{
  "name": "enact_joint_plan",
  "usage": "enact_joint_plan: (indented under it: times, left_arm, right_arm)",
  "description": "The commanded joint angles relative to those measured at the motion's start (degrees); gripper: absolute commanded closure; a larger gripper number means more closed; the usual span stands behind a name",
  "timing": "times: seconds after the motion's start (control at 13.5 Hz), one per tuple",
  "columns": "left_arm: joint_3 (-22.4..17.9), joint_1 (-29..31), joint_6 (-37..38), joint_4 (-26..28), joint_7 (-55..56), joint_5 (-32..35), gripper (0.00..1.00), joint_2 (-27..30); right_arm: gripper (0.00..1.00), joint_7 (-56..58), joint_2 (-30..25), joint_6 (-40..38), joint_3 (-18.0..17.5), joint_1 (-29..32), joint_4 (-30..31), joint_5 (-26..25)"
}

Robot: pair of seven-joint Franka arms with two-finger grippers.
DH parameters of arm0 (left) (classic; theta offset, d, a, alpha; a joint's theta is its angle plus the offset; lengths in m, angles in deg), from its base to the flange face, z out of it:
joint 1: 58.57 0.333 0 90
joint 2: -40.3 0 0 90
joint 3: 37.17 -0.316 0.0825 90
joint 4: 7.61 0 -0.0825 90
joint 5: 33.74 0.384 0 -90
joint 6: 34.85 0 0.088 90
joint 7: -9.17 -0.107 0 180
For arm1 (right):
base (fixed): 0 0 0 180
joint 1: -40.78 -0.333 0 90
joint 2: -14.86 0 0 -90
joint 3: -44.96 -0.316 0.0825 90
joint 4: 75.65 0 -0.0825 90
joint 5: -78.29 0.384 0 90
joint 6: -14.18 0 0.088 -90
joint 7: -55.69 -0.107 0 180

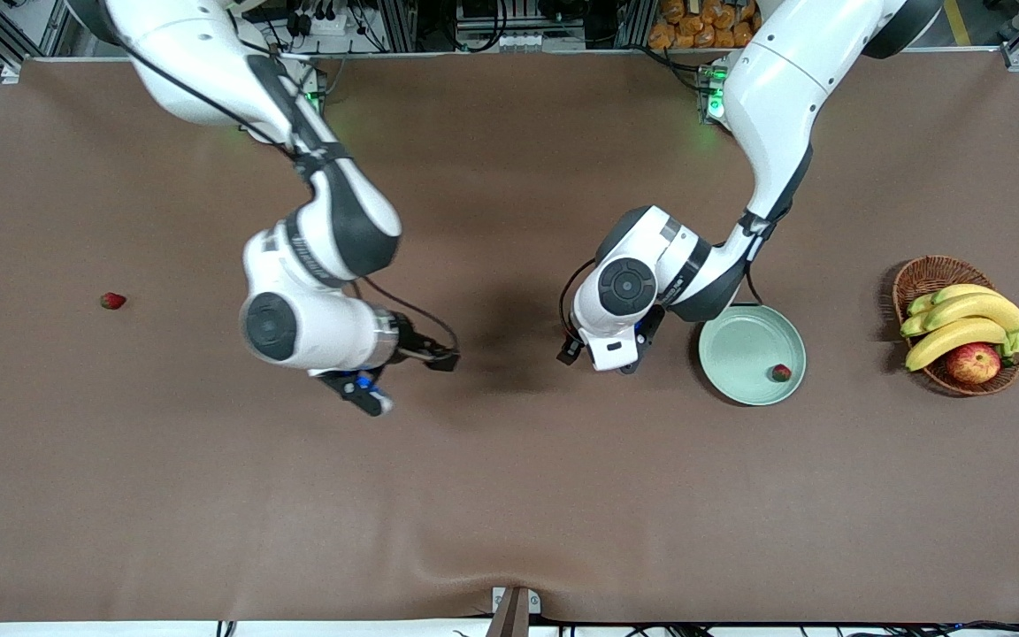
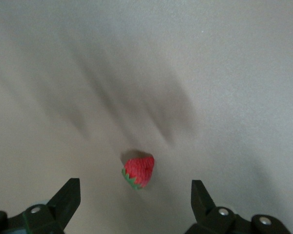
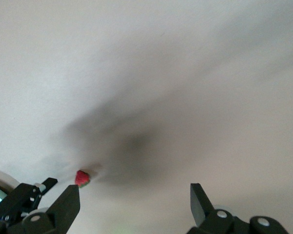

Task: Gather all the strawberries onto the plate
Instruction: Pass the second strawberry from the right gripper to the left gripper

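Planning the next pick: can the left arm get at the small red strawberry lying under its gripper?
Probably yes. The left gripper hangs over the small red strawberry with its jaws open, and the wrist view shows only bare brown table around the berry.

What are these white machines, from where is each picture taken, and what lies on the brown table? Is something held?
They are two robot arms, each ending in a two-finger gripper. The big picture looks down from a high camera; the two others come from cameras on the wrists. On the table lie a green plate with one strawberry in it, a basket with bananas and an apple, and a lone strawberry toward the right arm's end. The left gripper, open, hangs over a third strawberry beside the plate. The right gripper, open, is over bare table. Nothing is held.
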Motion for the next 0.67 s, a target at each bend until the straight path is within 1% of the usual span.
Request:
enact_joint_plan:
  times: [0.0, 0.07, 0.22, 0.3, 0.52, 0.59]
  left_arm:
    - [-0.2, -2.6, -0.5, -0.5, 0.3, 5.6, 0.00, -2.3]
    - [-0.2, -2.8, -0.5, -0.6, 0.3, 8.0, 0.00, -3.0]
    - [-0.2, -3.1, -1.5, -0.7, 0.2, 9.2, 0.00, -4.1]
    - [-0.2, -3.7, -1.8, -0.6, -0.3, 9.3, 0.06, -4.2]
    - [-0.2, -4.1, -1.9, -0.6, -0.5, 9.4, 0.28, -5.3]
    - [-0.2, -4.1, -2.1, -0.6, -0.5, 9.4, 0.35, -5.3]
  right_arm:
    - [0.00, 5.7, -3.7, -5.1, -0.9, 5.6, 1.5, -1.0]
    - [0.00, 7.6, -4.7, -7.0, -0.9, 7.4, 1.5, -2.0]
    - [0.00, 13.7, -5.8, -10.9, -0.9, 11.2, 1.6, -6.3]
    - [0.00, 17.2, -6.1, -12.5, -0.9, 13.2, 1.7, -8.8]
    - [0.00, 28.1, -6.5, -15.8, -0.9, 19.8, 2.7, -13.5]
    - [0.00, 31.6, -6.7, -15.7, -0.9, 21.5, 4.2, -16.3]
